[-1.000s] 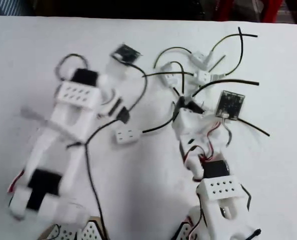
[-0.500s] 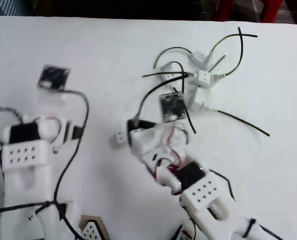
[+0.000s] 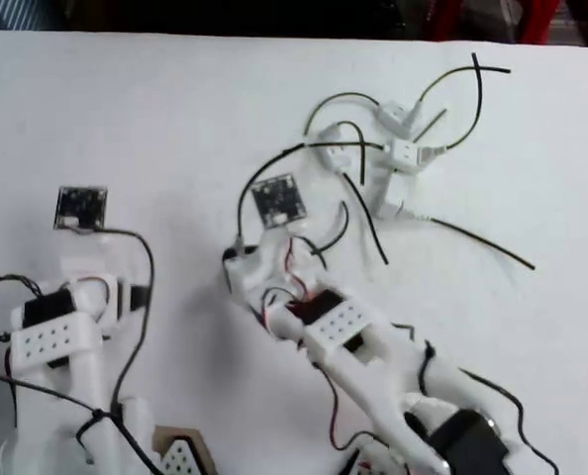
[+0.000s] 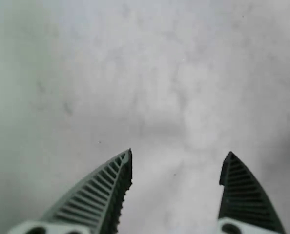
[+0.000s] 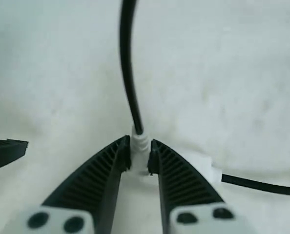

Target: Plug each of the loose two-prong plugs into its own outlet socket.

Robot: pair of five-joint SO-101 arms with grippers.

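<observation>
My right gripper (image 5: 140, 145) is shut on a small white plug (image 5: 139, 138). The plug's black cable (image 5: 127, 63) runs straight away from the fingertips. Just under and beside the fingers lies a white socket block (image 5: 201, 164) with its own black cable. In the high view this gripper (image 3: 238, 265) is low over the middle of the table, and the socket there is mostly hidden beneath it. My left gripper (image 4: 176, 158) hangs open over bare white table with nothing between its fingers. Its arm (image 3: 56, 336) is at the lower left.
A tangle of white plugs, socket blocks (image 3: 398, 151) and black cables (image 3: 472, 89) lies at the back right. One long cable (image 3: 477, 240) trails toward the right. A dark ribbed tip (image 5: 6, 148) pokes in at the right wrist view's edge. The table (image 3: 155, 109) is white.
The left arm has pulled back from the table's middle to the lower left. The right arm has swung left from the cable tangle to the middle socket, bringing a cable along.
</observation>
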